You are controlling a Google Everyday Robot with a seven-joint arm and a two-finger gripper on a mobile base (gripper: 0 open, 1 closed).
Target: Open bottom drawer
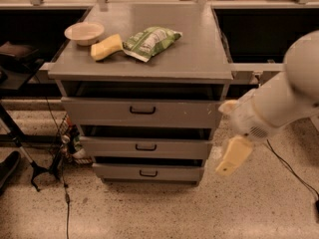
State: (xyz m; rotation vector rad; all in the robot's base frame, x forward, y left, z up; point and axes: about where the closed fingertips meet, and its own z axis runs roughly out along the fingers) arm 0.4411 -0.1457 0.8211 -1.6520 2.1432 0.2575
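Note:
The grey cabinet (144, 68) has three drawers stacked. The bottom drawer (148, 172) is the lowest and shallowest, with a small black bar handle (148, 173); its front stands about flush, a little forward of the dark gap above it. My gripper (233, 156) hangs at the right of the cabinet, level with the middle and bottom drawers, about a hand's width from the bottom drawer's right end and not touching it. The white arm (284, 93) comes in from the right edge.
On the cabinet top lie a shallow bowl (84, 33), a yellow sponge (106, 47) and a green chip bag (151, 41). Cables (62, 183) and a black stand leg (20, 153) lie on the speckled floor at left. A cable (289, 168) runs on the floor at right.

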